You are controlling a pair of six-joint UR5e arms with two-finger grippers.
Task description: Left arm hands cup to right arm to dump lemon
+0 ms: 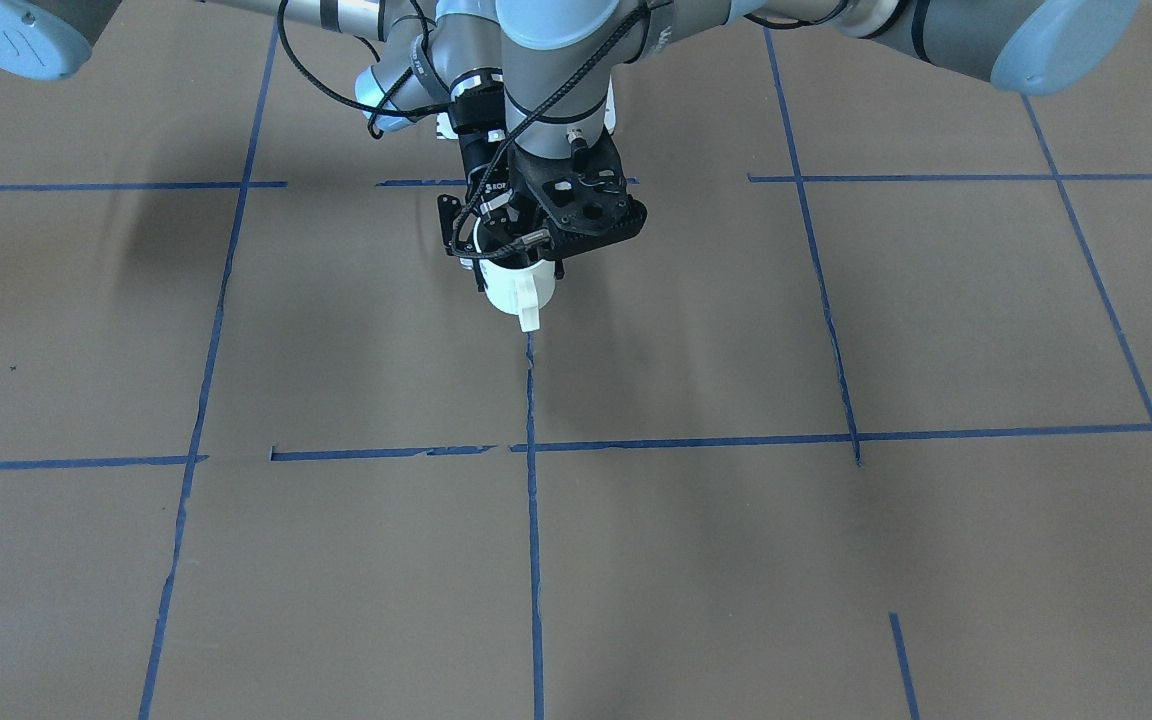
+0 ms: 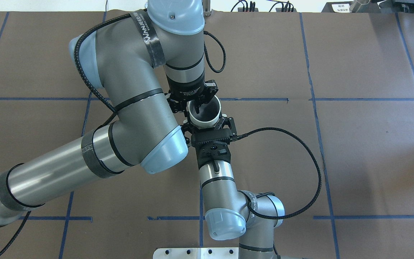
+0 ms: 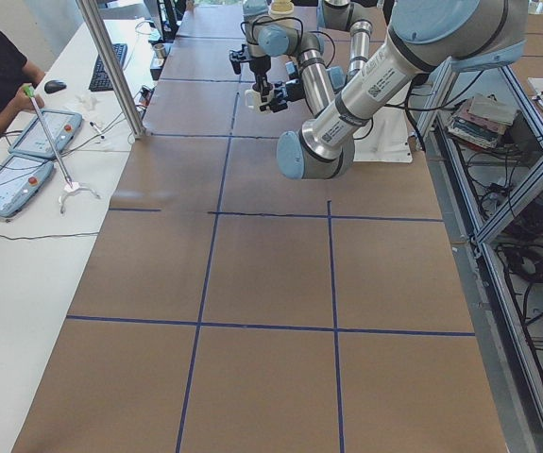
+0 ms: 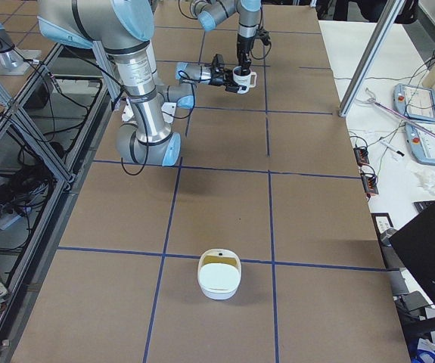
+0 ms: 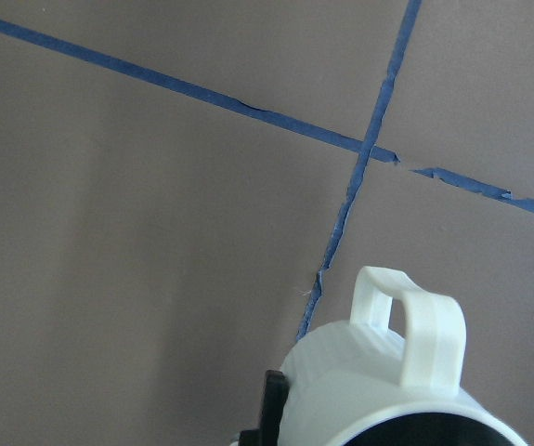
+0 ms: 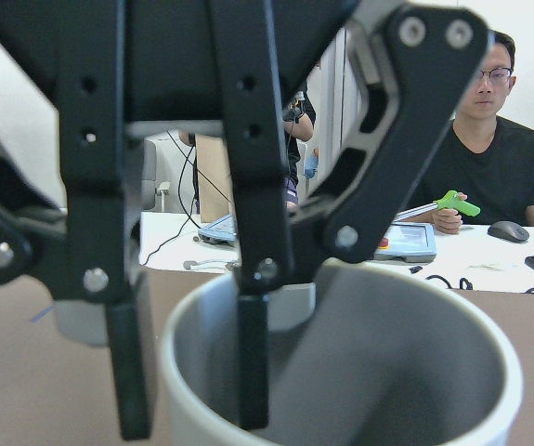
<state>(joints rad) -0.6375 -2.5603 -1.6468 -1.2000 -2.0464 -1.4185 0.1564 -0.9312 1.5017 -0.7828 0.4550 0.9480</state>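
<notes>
The white ribbed cup (image 2: 204, 125) hangs upright above the table near its middle, handle (image 1: 531, 312) pointing away from the robot. My left gripper (image 2: 195, 105) comes down from above and is closing on the cup's far rim, one finger inside and one outside, as the right wrist view (image 6: 190, 409) shows. My right gripper (image 2: 208, 124) reaches in level from the robot's side, holed black housing (image 1: 586, 205) behind it, its fingers flanking the cup's body. I cannot tell whether they press on it. The cup's grey inside (image 6: 387, 353) shows no lemon.
A white tub (image 4: 219, 274) with a pale yellow inside stands on the table toward my right end. Blue tape lines (image 1: 533, 560) grid the brown table. Operators sit at a side table (image 3: 25, 217) beyond the far edge, with tablets.
</notes>
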